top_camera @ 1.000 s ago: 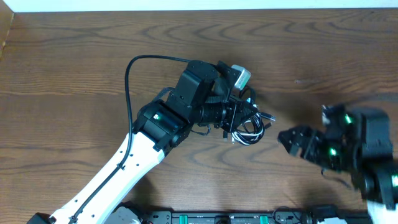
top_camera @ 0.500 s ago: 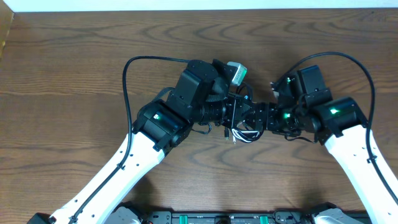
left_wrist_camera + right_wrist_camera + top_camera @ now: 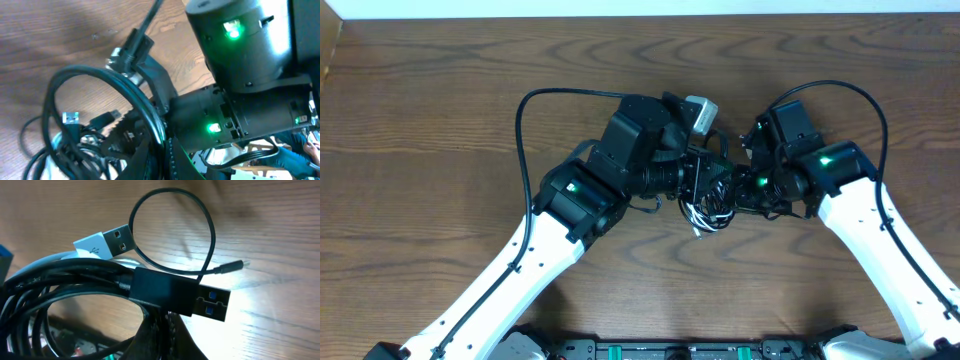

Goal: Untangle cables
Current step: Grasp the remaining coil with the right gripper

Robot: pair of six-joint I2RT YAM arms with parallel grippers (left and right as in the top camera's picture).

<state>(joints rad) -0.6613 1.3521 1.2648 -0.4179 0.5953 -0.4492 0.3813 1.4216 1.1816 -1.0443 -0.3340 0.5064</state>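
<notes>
The cables (image 3: pixel 708 212) form one tangled bundle of black and white cord hanging between my two grippers over the table's middle. My left gripper (image 3: pixel 712 185) is shut on a black loop of the bundle (image 3: pixel 100 80), and its jaws (image 3: pixel 164 157) stand pressed together on the cord. My right gripper (image 3: pixel 738 190) meets it from the right, shut (image 3: pixel 167 332) on a black cord just under a black USB plug (image 3: pixel 177 295). A white USB plug (image 3: pixel 102 242) and a thin black cord with a small plug (image 3: pixel 230 266) stick out of the bundle.
The brown wooden table (image 3: pixel 420 120) stretches all around. A thick black supply cable arches over each arm, on the left (image 3: pixel 523 110) and on the right (image 3: pixel 882 110). The right arm's body (image 3: pixel 240 50) fills much of the left wrist view. A black rail (image 3: pixel 670 350) runs along the front edge.
My right arm has swung in from the far right to the bundle and shut its jaws on a black cord. My left gripper has held the bundle in place.
</notes>
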